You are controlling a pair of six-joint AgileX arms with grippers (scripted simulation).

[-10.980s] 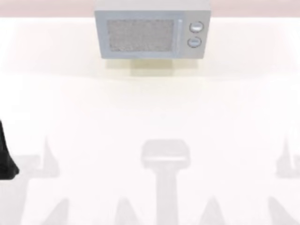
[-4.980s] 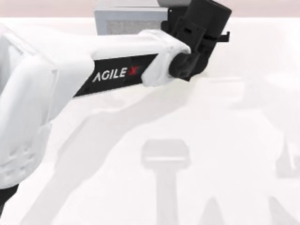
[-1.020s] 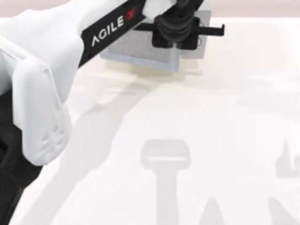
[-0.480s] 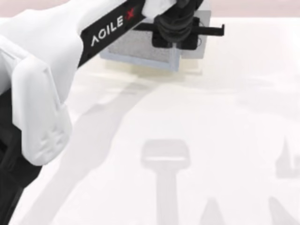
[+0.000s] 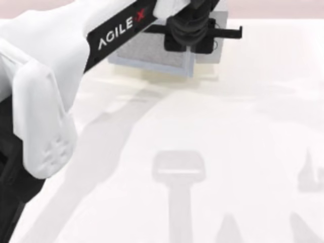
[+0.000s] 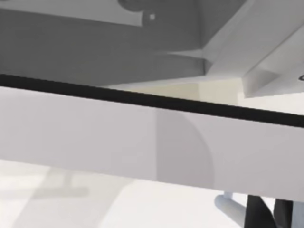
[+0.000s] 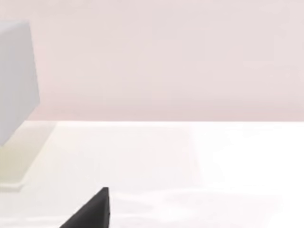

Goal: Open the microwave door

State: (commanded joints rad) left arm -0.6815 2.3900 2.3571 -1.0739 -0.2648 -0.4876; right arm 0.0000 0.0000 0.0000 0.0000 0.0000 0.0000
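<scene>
The light-grey microwave (image 5: pixel 216 52) stands at the table's far edge, mostly covered by my left arm. Its door (image 5: pixel 152 54), with the speckled mesh window, is ajar: the handle-side edge stands a little forward of the two-knob panel. My left gripper (image 5: pixel 195 36) is at that edge. In the left wrist view the door (image 6: pixel 95 133) fills the middle as a wide grey band, with the dark grey cavity (image 6: pixel 190 90) behind it. The dark fingers (image 6: pixel 259 214) close round the thin handle (image 6: pixel 230 206). My right gripper is out of the top view; one dark fingertip (image 7: pixel 95 211) shows in its wrist view.
The white left arm (image 5: pixel 45 86) crosses the table's left half up to the microwave. In the right wrist view, the microwave's grey side (image 7: pixel 14 80) is far off, with bare white table (image 7: pixel 190 161) and a pink wall beyond.
Over the last second nothing visibly moves. Eleven seconds ago the door was flush and no arm was near; since then the left arm reached in and the door's handle edge came forward.
</scene>
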